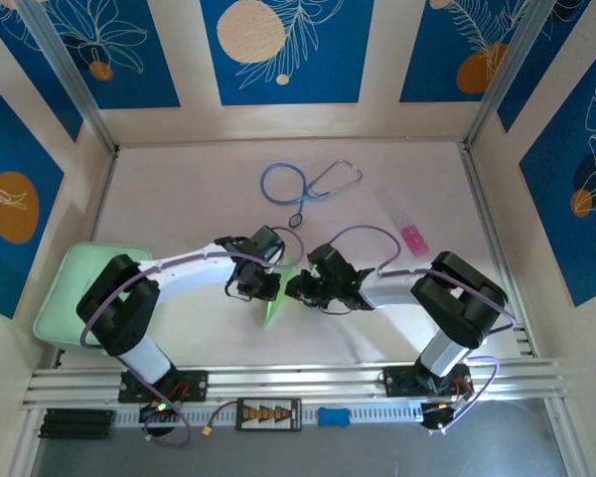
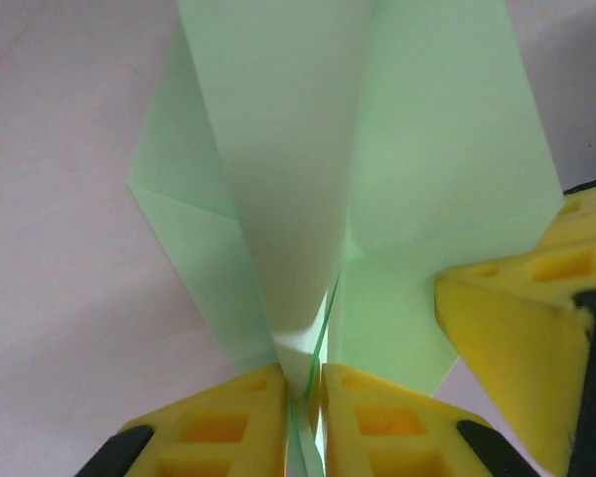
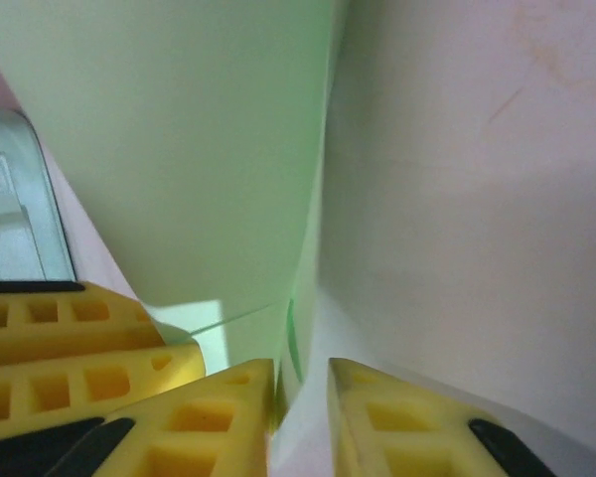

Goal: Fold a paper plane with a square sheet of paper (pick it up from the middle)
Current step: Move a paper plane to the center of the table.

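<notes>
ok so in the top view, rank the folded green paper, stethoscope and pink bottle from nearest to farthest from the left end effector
1. folded green paper: right at the left end effector, between its open fingers
2. stethoscope: farther back, about mid-table
3. pink bottle: well off to the right side

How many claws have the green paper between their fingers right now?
2: the left claw straddles the green paper at its centre fold; the right claw straddles the same fold beside it.
</notes>
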### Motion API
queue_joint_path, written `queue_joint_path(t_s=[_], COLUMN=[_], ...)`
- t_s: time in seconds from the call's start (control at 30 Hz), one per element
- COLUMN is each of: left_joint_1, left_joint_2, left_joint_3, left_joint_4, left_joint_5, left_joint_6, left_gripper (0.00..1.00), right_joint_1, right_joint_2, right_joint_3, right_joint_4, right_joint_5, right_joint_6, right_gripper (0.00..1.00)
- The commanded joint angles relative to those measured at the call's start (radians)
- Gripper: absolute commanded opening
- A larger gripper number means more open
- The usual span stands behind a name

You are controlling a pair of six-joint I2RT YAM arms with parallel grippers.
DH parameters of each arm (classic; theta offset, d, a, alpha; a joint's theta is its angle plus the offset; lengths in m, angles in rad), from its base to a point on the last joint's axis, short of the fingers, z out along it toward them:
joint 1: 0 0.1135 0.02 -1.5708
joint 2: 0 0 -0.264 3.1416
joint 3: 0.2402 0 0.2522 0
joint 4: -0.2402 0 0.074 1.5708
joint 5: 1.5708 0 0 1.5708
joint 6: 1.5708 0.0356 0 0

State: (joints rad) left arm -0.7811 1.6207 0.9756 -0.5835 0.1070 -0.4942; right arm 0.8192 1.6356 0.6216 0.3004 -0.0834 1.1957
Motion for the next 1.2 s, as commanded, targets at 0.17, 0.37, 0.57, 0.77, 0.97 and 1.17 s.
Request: queue_joint_path(t_s=[0.17, 0.37, 0.57, 0.77, 0.97, 1.17], left_joint_1=[-0.009, -0.01, -0.009, -0.009, -0.01, -0.009], left_joint_2=[0.002, 0.003, 0.003, 0.009, -0.003, -0.014], left_joint_3=[0.021, 0.009, 0.003, -0.001, -0.008, -0.018], left_joint_4=[0.028, 0.028, 0.031, 0.031, 0.026, 0.024], left_joint_5=[0.061, 0.06, 0.058, 0.045, 0.019, -0.001], left_joint_6=[0.024, 0.021, 0.022, 0.019, 0.011, -0.002], left_gripper=[0.25, 0.28, 0.3, 0.32, 0.32, 0.33], right_joint_1=[-0.007, -0.009, -0.009, -0.008, -0.01, -0.009], right_joint_2=[0.007, 0.01, 0.014, 0.017, 0.025, 0.027], right_joint_3=[-0.002, -0.004, -0.002, -0.005, -0.005, -0.008], right_joint_4=[0.02, 0.023, 0.028, 0.032, 0.03, 0.032], right_joint_5=[-0.039, -0.042, -0.048, -0.049, -0.049, -0.046], right_joint_6=[-0.007, -0.007, -0.007, -0.004, -0.002, 0.001], right_gripper=[0.15, 0.13, 0.12, 0.1, 0.08, 0.06])
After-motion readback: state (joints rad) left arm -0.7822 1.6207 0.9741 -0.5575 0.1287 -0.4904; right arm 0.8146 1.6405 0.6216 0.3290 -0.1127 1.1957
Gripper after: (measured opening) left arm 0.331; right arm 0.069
